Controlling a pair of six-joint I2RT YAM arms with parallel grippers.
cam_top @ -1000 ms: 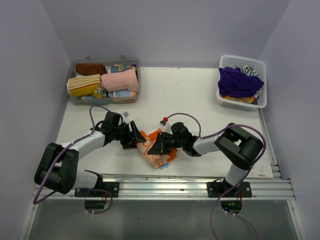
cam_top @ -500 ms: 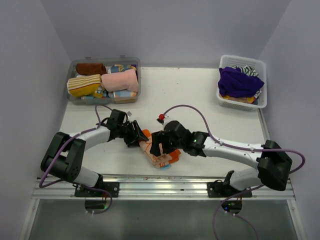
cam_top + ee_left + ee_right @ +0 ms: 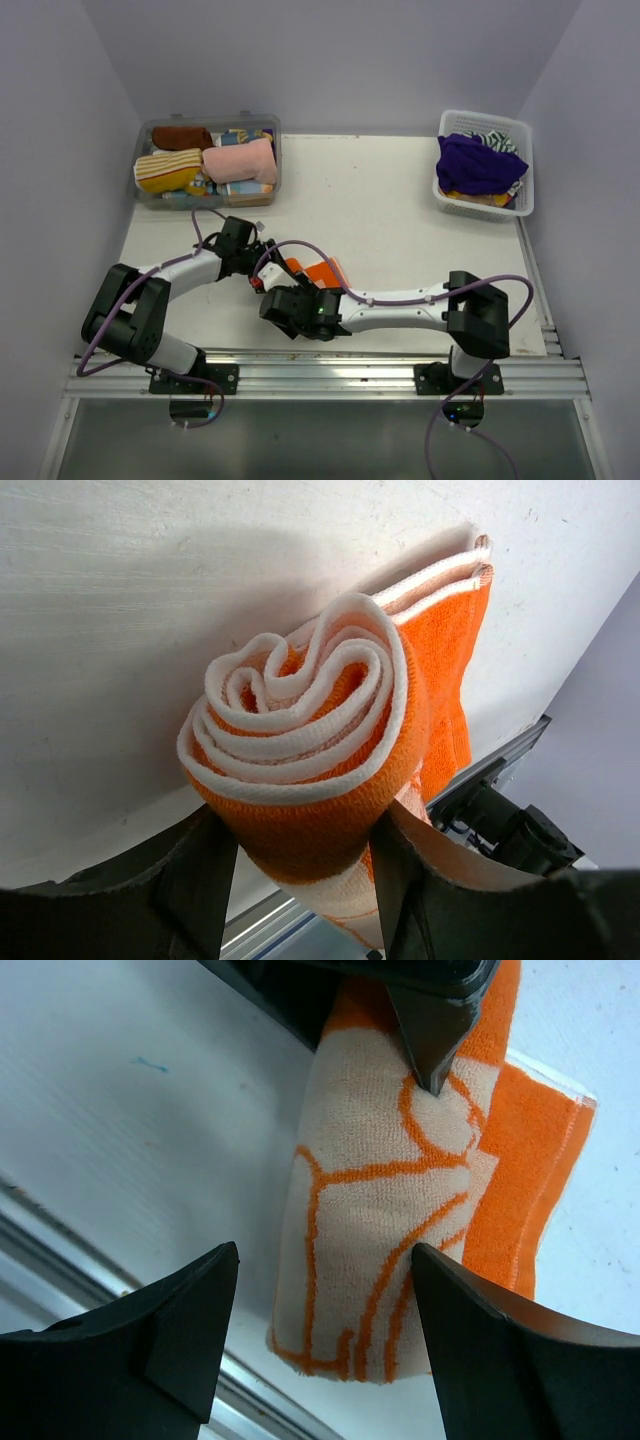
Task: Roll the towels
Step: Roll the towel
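Note:
An orange-and-cream towel (image 3: 310,740) lies rolled into a spiral on the white table, its loose tail (image 3: 322,272) spread flat to the right. My left gripper (image 3: 300,825) is shut on the roll, one finger pressed against each side. In the top view the left gripper (image 3: 266,272) sits at the roll's left end. My right gripper (image 3: 325,1260) stands open and wide, its fingers either side of the roll's near end (image 3: 380,1230) without touching it. The left gripper's fingers (image 3: 440,1020) show at the roll's far end. The right gripper (image 3: 288,300) is just in front of the roll.
A clear bin (image 3: 277,150) at the back left holds several rolled towels, among them a pink one (image 3: 240,160) and a striped yellow one (image 3: 167,170). A white basket (image 3: 528,170) at the back right holds a purple towel (image 3: 475,160). An aluminium rail (image 3: 330,365) runs along the near edge.
My right gripper has opened and let go of the towel, then swung left round to the roll's near end. The left gripper has kept its hold and barely moved.

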